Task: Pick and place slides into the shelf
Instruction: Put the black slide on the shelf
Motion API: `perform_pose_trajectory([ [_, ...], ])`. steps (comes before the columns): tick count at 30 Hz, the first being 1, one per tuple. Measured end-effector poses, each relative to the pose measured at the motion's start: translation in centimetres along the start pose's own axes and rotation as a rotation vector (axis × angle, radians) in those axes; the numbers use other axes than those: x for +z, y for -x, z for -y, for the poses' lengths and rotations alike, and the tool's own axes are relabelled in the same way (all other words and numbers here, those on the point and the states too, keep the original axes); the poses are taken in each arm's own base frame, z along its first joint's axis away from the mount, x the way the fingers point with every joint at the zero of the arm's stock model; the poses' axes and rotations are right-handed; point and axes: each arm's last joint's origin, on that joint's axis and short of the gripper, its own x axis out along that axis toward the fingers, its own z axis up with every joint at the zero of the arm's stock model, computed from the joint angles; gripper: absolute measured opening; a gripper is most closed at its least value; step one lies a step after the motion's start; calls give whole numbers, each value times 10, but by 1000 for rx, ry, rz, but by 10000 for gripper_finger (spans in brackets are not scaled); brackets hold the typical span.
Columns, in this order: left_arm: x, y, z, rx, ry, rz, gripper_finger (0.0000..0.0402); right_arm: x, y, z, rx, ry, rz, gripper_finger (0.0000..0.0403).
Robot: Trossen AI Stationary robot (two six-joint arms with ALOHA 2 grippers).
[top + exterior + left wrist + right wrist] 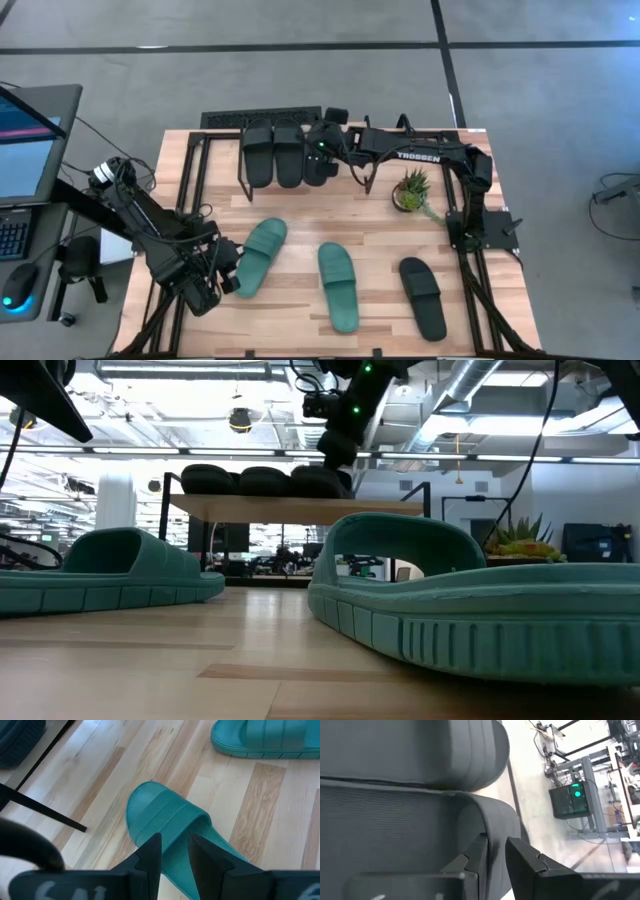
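Two teal slides lie sole-down on the table: the left one (260, 252) (105, 572) (167, 817) and the middle one (338, 285) (470, 610). My left gripper (229, 277) (175, 857) is above the left slide's near end, partly open and empty. One black slide (422, 297) lies near the table's right edge. The shelf (222, 160) (290, 508) stands at the far edge with three black slides side by side on its top board. My right gripper (322, 150) (340, 455) (494, 855) is shut on the rightmost of them (320, 170) (420, 835). My left gripper hovers well above the left teal slide, slanting down from the near-left. The slide lies flat on the table. My right gripper comes from above and pinches the rightmost black slide's edge (492, 837) near a rounded end. The slide rests on the shelf's top board beside the other two.
A small potted plant (410, 190) (520, 540) stands right of the shelf, under the right arm. Bare tabletop lies between the shelf and the loose slides. A monitor and keyboard (20, 170) sit off the table's left side.
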Motion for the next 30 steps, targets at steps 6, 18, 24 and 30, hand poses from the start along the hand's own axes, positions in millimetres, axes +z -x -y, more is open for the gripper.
perform_pose_trajectory([
  [6, 0, 0, 0, 0, 0, 0, 87, 0, 0, -1, 22, 19, 9, 59],
  [18, 0, 0, 0, 0, 19, 0, 87, -2, 0, -2, 30, 67, -9, 39],
  [24, 0, 0, 0, 0, 20, 0, 87, -3, 0, -2, 14, 73, -30, 45],
  [30, 0, 0, 0, 0, 20, 0, 87, -4, -1, 0, 6, 40, -33, 62],
])
